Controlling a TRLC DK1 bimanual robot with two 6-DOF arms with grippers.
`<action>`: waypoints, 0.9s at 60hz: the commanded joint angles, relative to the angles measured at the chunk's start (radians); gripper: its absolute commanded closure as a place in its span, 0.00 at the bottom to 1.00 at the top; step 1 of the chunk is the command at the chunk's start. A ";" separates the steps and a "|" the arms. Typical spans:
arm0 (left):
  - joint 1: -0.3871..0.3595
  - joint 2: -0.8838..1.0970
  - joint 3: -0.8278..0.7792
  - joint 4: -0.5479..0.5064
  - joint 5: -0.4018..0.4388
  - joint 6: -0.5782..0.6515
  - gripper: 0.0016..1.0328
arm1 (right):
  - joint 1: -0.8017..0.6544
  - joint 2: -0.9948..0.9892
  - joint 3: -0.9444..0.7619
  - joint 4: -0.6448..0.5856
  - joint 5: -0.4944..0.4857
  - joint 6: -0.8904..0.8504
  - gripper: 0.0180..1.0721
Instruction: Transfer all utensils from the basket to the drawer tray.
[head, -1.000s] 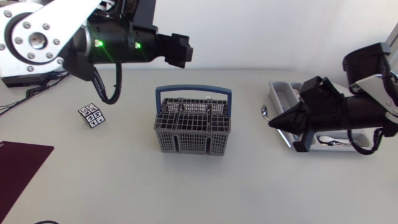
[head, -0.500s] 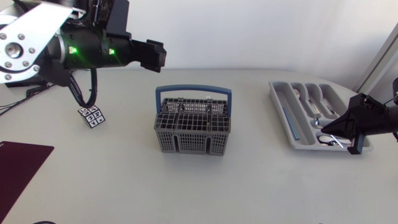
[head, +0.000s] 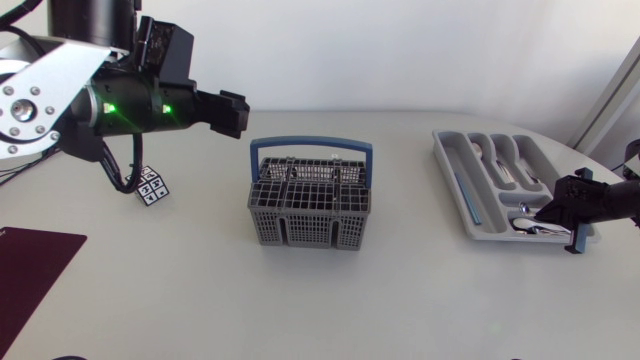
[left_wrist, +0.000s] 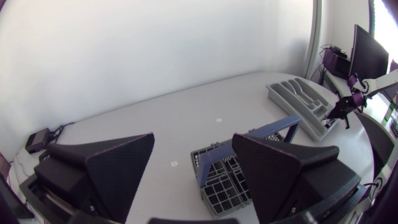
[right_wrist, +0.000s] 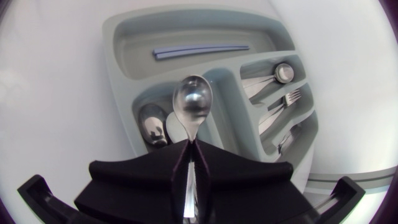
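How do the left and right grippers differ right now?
1. The left gripper is open and empty; the right gripper is shut on a spoon.
2. The left gripper hangs off to one side of the basket, which lies ahead of it; the right gripper is at the drawer tray, holding the spoon's bowl over the compartments.
Shared: both are matte black with two wedge-shaped fingers.

— Right hand (right_wrist: 191, 148)?
— Clamped on the handle of a spoon (right_wrist: 193, 102), bowl pointing ahead, over the drawer tray (right_wrist: 109, 43).
— Tray contents?
— Pale blue strip (right_wrist: 202, 51) in the long far compartment. Loose spoon bowl (right_wrist: 152, 124) just beside the held one. Small spoon (right_wrist: 283, 73) and fork (right_wrist: 291, 96) in the side slots. White counter (right_wrist: 50, 99) around.
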 joint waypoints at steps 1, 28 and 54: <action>0.016 -0.025 -0.033 -0.006 0.000 0.017 0.15 | -0.012 0.040 0.019 0.029 0.017 -0.058 0.90; 0.033 -0.031 -0.122 -0.013 0.000 0.038 0.15 | -0.055 0.080 -0.050 0.231 0.096 -0.110 0.65; 0.079 -0.080 -0.199 -0.009 0.003 0.064 0.12 | -0.082 -0.115 -0.129 0.253 0.031 -0.073 0.09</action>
